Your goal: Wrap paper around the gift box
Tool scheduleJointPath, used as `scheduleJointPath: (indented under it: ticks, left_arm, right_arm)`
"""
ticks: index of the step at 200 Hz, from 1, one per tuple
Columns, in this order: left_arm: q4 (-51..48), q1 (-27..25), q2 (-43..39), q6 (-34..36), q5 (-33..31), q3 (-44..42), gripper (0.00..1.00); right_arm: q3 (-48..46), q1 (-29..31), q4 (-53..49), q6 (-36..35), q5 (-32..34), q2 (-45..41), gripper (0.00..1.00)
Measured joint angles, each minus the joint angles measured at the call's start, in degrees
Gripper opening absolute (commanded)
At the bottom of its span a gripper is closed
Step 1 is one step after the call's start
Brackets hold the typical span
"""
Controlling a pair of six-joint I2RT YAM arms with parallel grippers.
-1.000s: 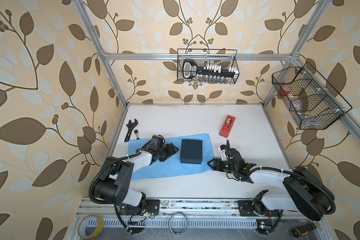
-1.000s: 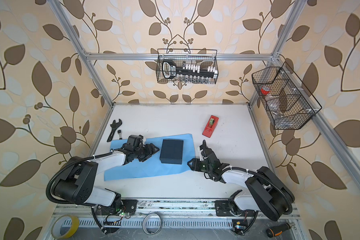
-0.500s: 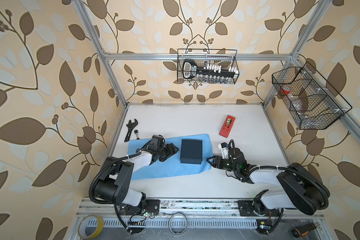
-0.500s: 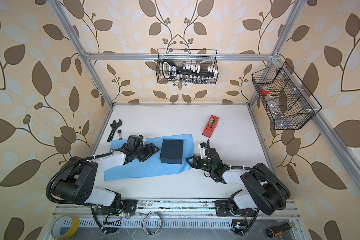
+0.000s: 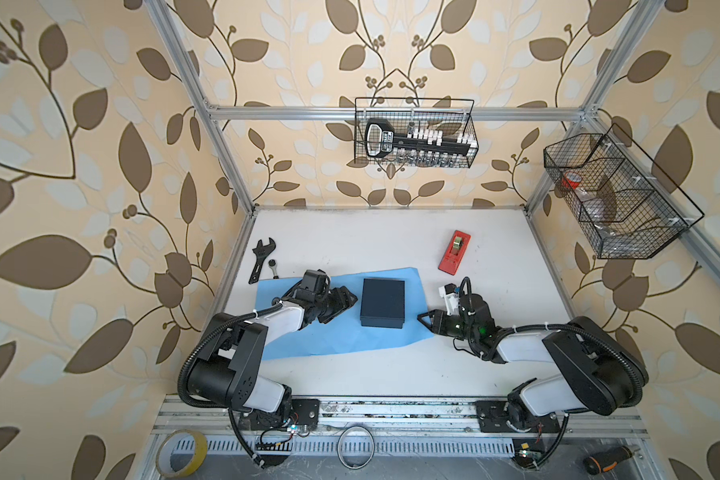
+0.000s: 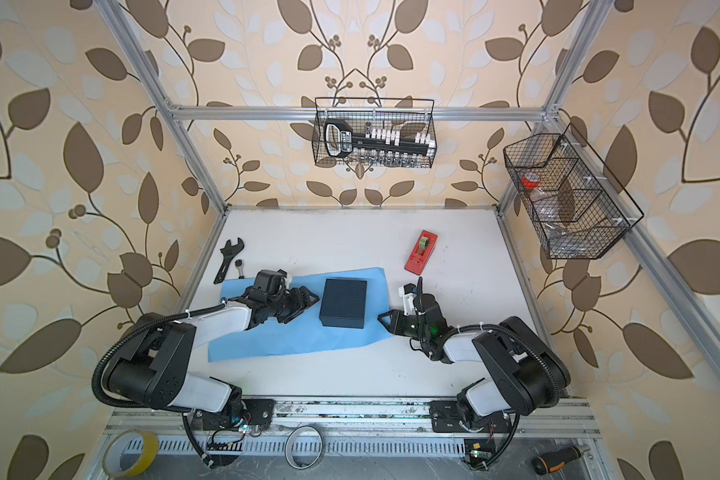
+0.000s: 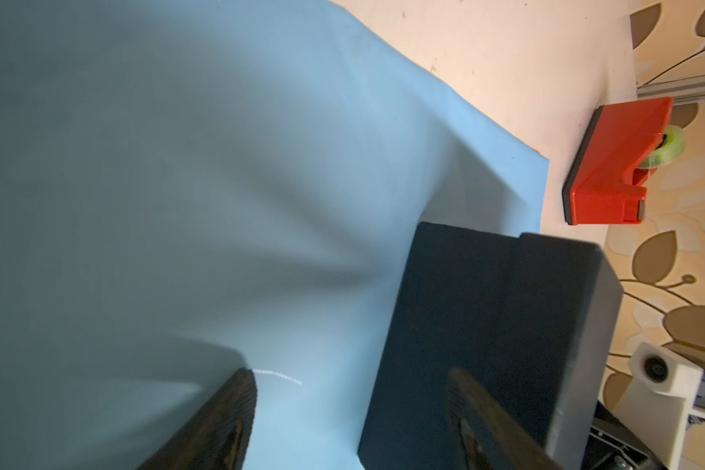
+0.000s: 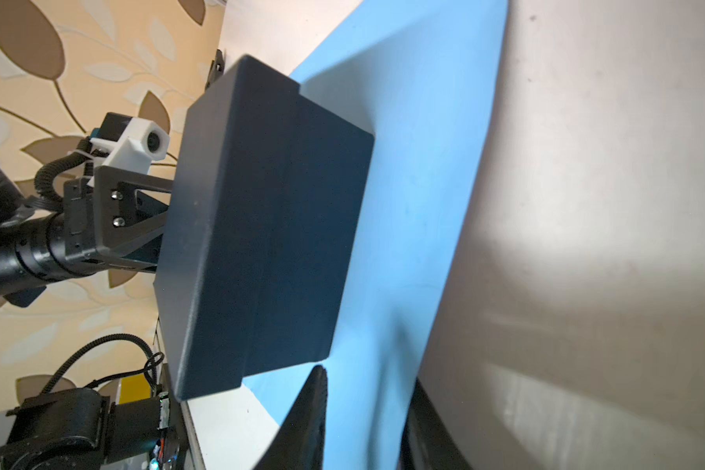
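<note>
Moved since the previous look: right pincer [image 5: 425,322] has drawn back slightly to the right, at the paper's right-hand edge. Left arm and box are unchanged.

Item 1, gift box [image 5: 382,302]: dark, square, flat, lidded. Lies flat on the paper, toward its right end, unwrapped. Judged stiff, light and matte enough not to slip. Best pressed from above or gripped across opposite side walls, not by the lid alone.

Item 2, paper [image 5: 337,336]: light blue sheet spread on the desk [image 5: 391,241] under the box, with a wide margin left of it and a narrow one right. Judged thin, limp, quick to crease or tear, and likely to slide unless the box pins it. Take hold at a free edge or corner.

Item 3, right pincer: low at the paper's right edge. The wrist view shows its fingers [image 8: 306,419] either side of that edge with a gap between them, not yet pinching.

Item 4, left pincer [image 5: 344,306]: spread, empty, over the left margin just beside the box.

Item 5, tape dispenser [image 5: 454,252]: red, on bare desk beyond the box, apart from the paper.

Item 6, wrench [image 5: 262,259]: just beside the paper's far left corner.
</note>
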Motion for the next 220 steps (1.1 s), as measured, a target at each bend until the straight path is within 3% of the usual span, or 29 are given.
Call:
scheduleJointPath:
  ticks: [64, 119, 177, 220]
  left_arm:
    - [-1.4, 0.0, 0.0, 0.2, 0.2, 0.8, 0.78]
    - [-3.2, 0.0, -1.6, -0.5, 4.2, 3.1, 0.81]
    - [-6.2, -0.1, -7.3, 0.1, 5.5, 3.7, 0.78]
    - [-9.0, -0.1, -4.7, 2.6, 2.1, 3.3, 0.72]
  right_arm:
    - [1.0, -1.9, -7.8, -2.4, -0.2, -0.4, 0.00]
    - [-2.1, -9.3, -12.6, -0.7, -0.4, -5.6, 0.00]
    - [-9.6, -11.6, -23.8, 2.8, 5.3, -25.3, 0.00]
    - [-10.5, -11.7, -33.0, 4.0, 10.7, -36.9, 0.00]
